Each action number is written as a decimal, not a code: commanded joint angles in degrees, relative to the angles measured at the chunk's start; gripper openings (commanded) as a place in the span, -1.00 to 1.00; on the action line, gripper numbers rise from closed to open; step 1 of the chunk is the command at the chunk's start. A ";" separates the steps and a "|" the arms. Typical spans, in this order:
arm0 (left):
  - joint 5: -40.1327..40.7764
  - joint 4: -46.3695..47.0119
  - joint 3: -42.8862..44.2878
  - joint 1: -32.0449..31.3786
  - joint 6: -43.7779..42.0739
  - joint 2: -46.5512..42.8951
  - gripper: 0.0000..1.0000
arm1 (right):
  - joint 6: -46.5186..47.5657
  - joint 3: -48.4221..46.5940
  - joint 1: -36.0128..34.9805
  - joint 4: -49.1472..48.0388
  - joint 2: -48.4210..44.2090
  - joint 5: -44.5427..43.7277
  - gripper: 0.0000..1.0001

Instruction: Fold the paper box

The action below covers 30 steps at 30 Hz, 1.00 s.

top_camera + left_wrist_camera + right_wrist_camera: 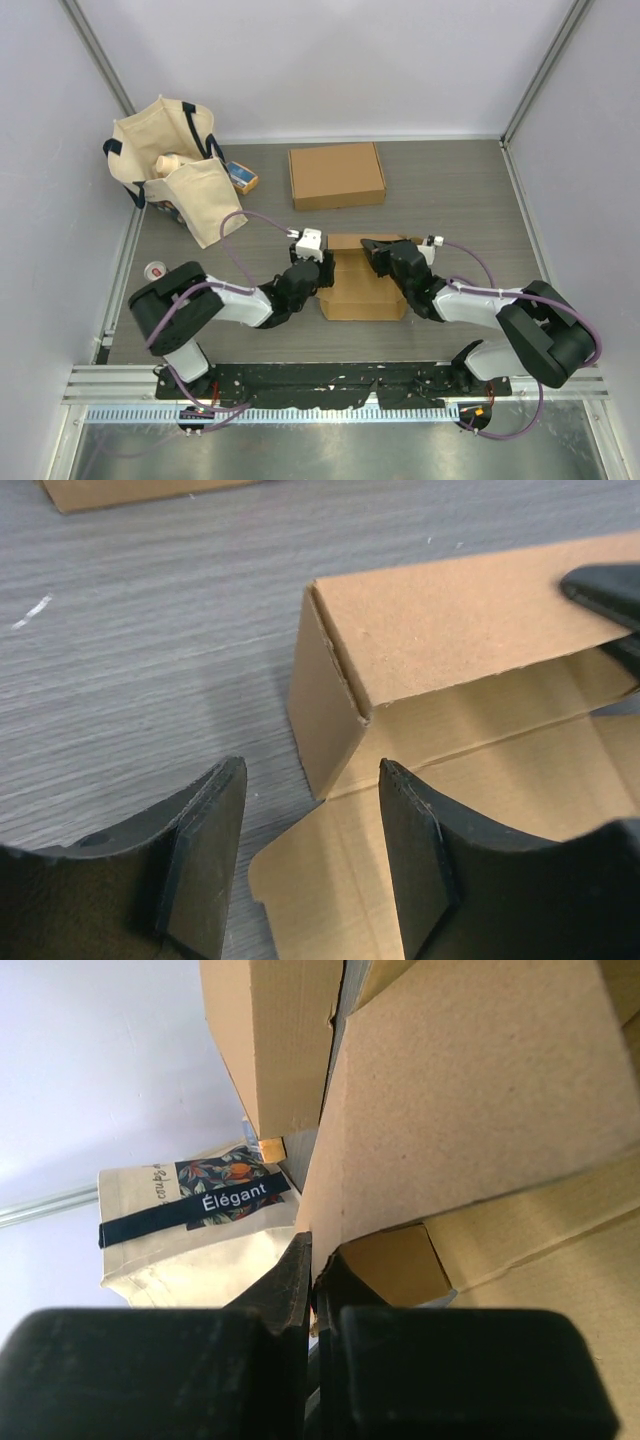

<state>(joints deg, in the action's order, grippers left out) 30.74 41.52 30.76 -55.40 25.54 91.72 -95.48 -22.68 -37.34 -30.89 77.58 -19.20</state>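
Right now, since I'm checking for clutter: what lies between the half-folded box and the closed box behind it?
Only bare grey table between half-folded box and closed box; the top external view shows it.

overhead looking down, wrists close (shared box [360,292])

Table [450,190] lies free between paper box [365,292] and closed box [336,176]; tote bag [190,190] crowds left.

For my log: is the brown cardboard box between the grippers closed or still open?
Still open: the brown cardboard box shows its inside, one flap lies flat on the grey table, and the right gripper pinches a panel.
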 commanded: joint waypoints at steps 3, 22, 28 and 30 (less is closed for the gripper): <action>3.60 5.23 6.23 0.11 -2.33 7.50 0.08 | 1.70 -2.19 -1.24 6.19 0.20 0.83 -0.85; 16.37 5.07 3.78 0.11 -6.03 7.07 -0.93 | 60.29 -19.05 2.18 49.92 -19.55 17.25 0.65; 17.33 4.27 3.78 0.11 -6.99 5.66 -1.00 | 64.81 -33.73 2.97 67.54 -18.53 14.73 0.67; 17.86 4.45 3.78 0.11 -7.08 5.75 -1.00 | 63.15 -37.59 3.76 69.12 -12.21 12.35 0.62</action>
<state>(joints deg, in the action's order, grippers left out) 45.34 44.42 34.57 -55.37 19.53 99.55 -37.89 -53.47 -34.72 26.30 57.93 -4.14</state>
